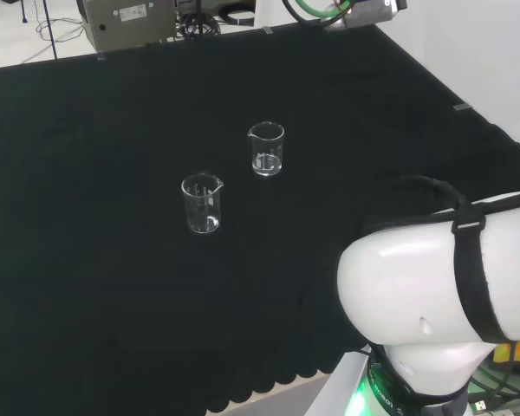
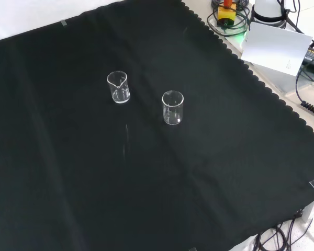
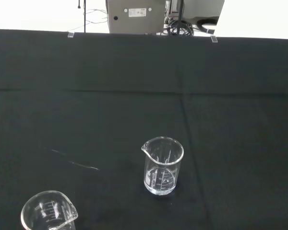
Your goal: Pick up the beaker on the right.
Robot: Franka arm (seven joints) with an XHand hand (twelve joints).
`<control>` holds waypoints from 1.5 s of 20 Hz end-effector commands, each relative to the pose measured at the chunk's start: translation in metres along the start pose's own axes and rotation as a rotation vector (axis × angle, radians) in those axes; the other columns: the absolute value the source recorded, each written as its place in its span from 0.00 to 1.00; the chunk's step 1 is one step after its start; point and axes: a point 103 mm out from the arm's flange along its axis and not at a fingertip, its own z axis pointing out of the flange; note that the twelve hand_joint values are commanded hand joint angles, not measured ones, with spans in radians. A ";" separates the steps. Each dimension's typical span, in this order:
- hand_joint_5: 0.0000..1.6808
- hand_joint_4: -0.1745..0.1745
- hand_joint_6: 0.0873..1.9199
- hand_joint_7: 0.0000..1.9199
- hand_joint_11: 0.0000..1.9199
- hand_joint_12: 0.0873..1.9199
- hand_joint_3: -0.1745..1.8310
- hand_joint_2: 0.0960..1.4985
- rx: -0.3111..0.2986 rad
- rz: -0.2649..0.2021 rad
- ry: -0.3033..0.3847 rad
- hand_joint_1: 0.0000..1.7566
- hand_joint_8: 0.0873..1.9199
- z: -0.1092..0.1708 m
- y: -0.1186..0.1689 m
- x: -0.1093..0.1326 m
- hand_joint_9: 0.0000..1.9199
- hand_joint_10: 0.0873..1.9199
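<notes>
Standing upright on the black cloth of the tabletop (image 1: 87, 286): the beaker (image 1: 266, 149), clear glass, the right-hand one of two in the head view, with its pouring lip turned to that view's left. Nothing touching it. Nearer and to the left in the same view, well apart from it: a second beaker (image 1: 201, 203), also upright and seemingly empty.

From the front view, the pair turned about: the beaker (image 2: 118, 87) higher and to the left, the second beaker (image 2: 172, 107) lower and to the right, with bare cloth between them. Also seen here: the scalloped cloth edge at the right, a white card (image 2: 275, 48) and loose cables beyond it.

From the wrist view, closer in: the beaker (image 3: 163, 165) near the middle, white graduation marks printed on its wall, too small to read; the second beaker (image 3: 48, 215) cut off at the picture's edge. Behind the cloth's far border, a grey box (image 3: 134, 14) bearing a white label, print illegible.

In the head view at the right, a large white arm link (image 1: 433, 286) wrapped by a black strap.

State of the hand: cannot tell.
</notes>
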 end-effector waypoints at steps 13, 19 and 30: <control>0.20 0.37 0.00 0.03 0.00 0.65 0.20 0.85 0.095 -0.031 0.167 0.05 0.27 0.097 0.080 -0.126 0.07 0.34; 0.19 0.37 0.00 0.03 0.00 0.63 0.18 0.82 0.073 -0.075 0.234 0.10 0.27 0.137 0.105 -0.162 0.07 0.34; 0.20 0.38 0.00 0.08 0.00 0.66 0.15 0.70 0.102 -0.129 0.331 0.26 0.30 0.210 0.132 -0.178 0.13 0.35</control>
